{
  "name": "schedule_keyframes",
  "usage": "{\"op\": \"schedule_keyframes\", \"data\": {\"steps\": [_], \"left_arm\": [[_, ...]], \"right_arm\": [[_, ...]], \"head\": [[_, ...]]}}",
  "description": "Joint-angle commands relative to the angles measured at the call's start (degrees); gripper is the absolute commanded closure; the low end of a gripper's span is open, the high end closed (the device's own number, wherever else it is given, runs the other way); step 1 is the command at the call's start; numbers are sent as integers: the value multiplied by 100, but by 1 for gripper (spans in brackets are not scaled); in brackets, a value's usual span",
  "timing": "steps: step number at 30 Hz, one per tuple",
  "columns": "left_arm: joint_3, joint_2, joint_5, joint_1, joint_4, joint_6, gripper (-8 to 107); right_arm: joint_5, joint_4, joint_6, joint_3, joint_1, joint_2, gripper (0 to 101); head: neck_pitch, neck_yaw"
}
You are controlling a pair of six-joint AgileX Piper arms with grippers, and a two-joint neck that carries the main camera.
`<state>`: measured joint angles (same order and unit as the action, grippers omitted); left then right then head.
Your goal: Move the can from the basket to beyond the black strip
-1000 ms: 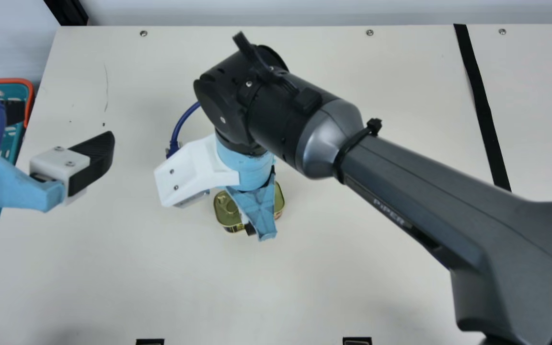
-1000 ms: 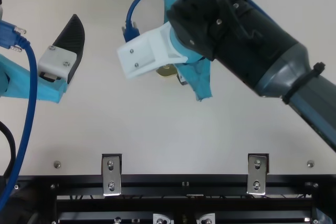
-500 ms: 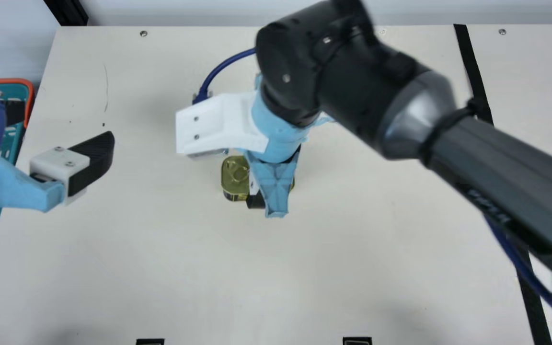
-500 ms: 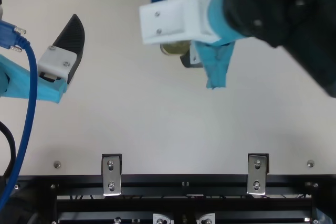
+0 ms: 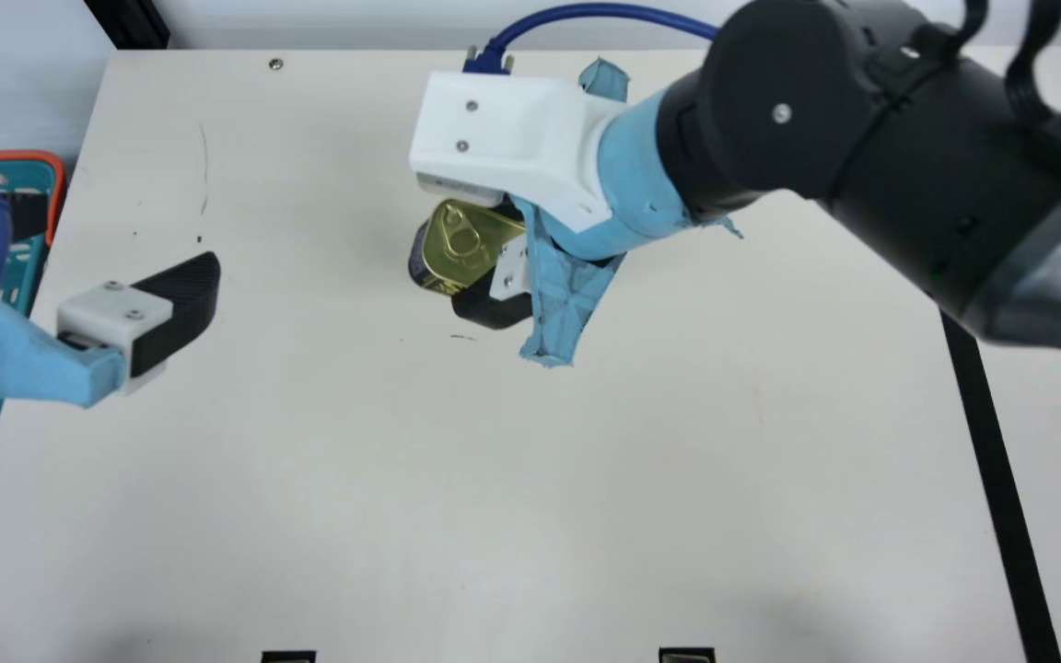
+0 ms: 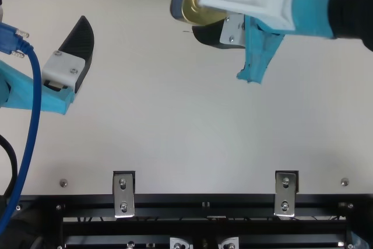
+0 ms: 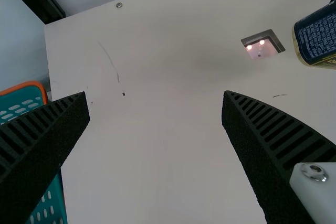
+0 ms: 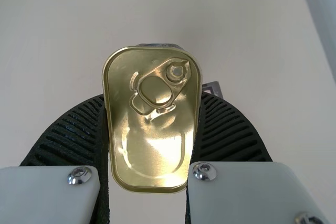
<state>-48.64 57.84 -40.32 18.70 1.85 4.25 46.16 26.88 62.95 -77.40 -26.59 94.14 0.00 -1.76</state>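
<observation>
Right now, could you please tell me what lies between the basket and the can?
The left pincer, open above the table, as the left wrist view shows.

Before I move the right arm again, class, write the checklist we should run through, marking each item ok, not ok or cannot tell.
1. Can between both fingers of the right gripper: ok, one each side.
2. Can out of the basket: ok, it is over the table.
3. Can beyond the black strip: not ok, it is on the basket's side.
4. Left gripper away from the can: ok, apart and open.
5. Whole area beyond the strip free: cannot tell, the right arm covers part.
</observation>
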Motion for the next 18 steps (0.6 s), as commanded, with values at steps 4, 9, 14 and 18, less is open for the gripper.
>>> {"op": "schedule_keyframes", "data": {"steps": [4, 9, 14, 18], "left_arm": [[0, 0, 0, 0, 0, 0, 9], [0, 0, 0, 0, 0, 0, 9], [0, 0, 0, 0, 0, 0, 9], [0, 0, 0, 0, 0, 0, 9]], "right_arm": [[-674, 1039, 545, 510, 80, -265, 101], [-980, 1937, 1131, 868, 171, -440, 101], [-1065, 2714, 1666, 1088, 328, -462, 101], [-1034, 3202, 2047, 1156, 483, -379, 101]], "head": [[-7, -10], [-7, -10], [-7, -10], [-7, -10]]}}
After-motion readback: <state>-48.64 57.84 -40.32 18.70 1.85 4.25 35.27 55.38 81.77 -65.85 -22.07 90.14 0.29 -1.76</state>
